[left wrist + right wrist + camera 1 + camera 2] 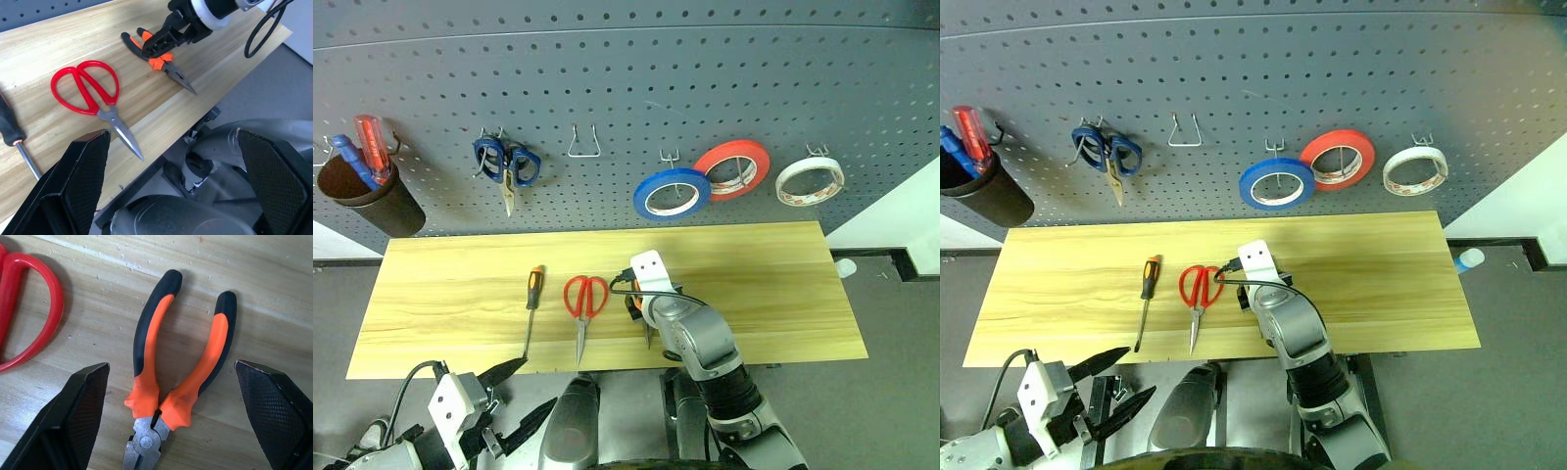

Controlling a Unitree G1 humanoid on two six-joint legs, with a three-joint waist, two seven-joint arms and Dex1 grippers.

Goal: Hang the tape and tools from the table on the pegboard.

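Currently: right gripper [168,416], jaws wide apart, nothing held, poised over the pliers [181,377] lying flat on the table [773,284] beside the red-handled scissors [584,299]. Straddle both of the 2 handles near the pivot; you'll likely find the smooth rubbery orange-and-black grips slip on steel. Left gripper [176,171] spread, idle.

bare wood flanks the pliers [181,367] (red scissors [90,95] lie nearby)
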